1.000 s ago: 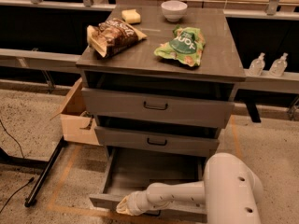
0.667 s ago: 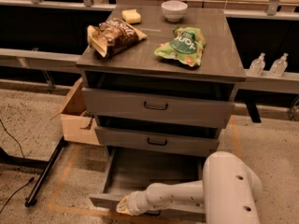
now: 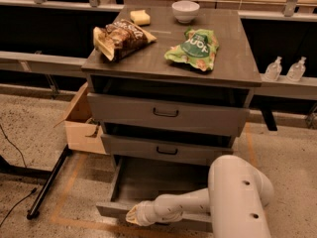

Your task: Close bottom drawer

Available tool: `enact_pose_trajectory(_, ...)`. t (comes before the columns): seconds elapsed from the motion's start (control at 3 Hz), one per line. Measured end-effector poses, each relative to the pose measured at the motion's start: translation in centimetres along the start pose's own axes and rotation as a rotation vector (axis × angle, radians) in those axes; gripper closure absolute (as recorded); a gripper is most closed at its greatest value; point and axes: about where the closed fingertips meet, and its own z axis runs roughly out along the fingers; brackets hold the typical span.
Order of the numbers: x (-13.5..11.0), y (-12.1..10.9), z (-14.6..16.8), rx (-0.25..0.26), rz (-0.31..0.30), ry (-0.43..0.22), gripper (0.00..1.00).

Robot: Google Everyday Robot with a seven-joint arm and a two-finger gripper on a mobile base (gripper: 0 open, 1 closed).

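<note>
While looking down over the grey cabinet [image 3: 119, 110], finds the bottom drawer [image 3: 153, 182] pulled well out at floor level, beneath two like drawers. Puts the end effector [image 3: 134, 215] low at that drawer's front edge, left of centre, at the tip of a pale arm reaching in from the right. Cannot make out whether the gripper is spread or closed. Notes on the top surface [image 3: 233, 53] a brown snack bag [image 3: 119, 36], a green snack bag [image 3: 193, 46], a white bowl [image 3: 185, 11] and a yellow sponge [image 3: 140, 17].

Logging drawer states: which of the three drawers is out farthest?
The bottom drawer, inside exposed, gripper at its front; top drawer and middle drawer barely protrude.
</note>
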Motion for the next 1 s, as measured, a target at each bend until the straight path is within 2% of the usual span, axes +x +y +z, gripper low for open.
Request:
enact_pose_trajectory(0.33, 0.2, -0.5, -0.1, 0.018, 0.002, 0.012, 1.00)
enact_pose_trajectory(0.67, 0.8, -1.7, -0.8, 0.071, 0.006, 0.052, 1.00)
enact_pose_trajectory(1.0, 2.0, -3.6, -2.8, 0.170, 0.026, 0.151, 1.00)
